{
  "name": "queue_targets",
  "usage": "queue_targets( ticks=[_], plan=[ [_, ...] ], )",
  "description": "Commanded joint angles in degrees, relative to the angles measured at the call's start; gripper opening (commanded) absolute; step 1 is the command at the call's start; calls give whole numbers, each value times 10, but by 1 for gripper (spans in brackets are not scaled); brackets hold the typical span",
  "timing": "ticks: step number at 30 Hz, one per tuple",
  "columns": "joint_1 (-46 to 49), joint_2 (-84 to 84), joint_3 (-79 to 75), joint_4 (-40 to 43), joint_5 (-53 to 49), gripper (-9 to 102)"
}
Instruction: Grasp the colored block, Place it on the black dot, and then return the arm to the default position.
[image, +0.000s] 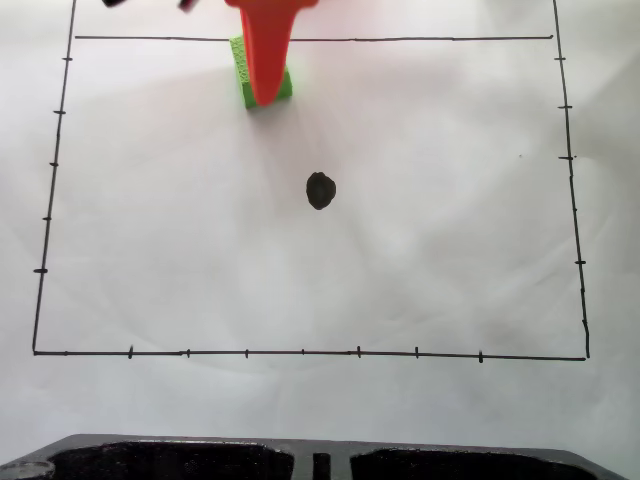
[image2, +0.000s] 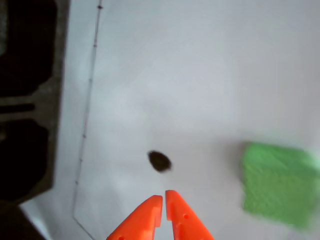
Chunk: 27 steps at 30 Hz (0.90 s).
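Orange fingertips of my gripper (image2: 164, 200) are almost closed on nothing, so I judge the grasp is not yet made. In the wrist view the colored block (image2: 279, 186) lies apart to the right, the black dot (image2: 159, 161) just ahead; next I must open wide and move over the block.

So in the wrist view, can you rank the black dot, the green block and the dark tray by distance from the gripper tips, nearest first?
From the gripper, jaws nearly together:
1. black dot, just above the tips, slightly left.
2. green block, off to the right.
3. dark tray, along the left edge, beyond the border line.
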Motion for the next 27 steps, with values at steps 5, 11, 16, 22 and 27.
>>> queue_targets(
  ticks=[5, 11, 16, 22, 27],
  plan=[
    [53, -67, -87, 91, -30, 0],
    [98, -71, -89, 136, -62, 0],
    [108, -85, -83, 141, -81, 0],
    [117, -96, -82, 147, -114, 3],
    [127, -105, -79, 153, -134, 8]
  ],
)
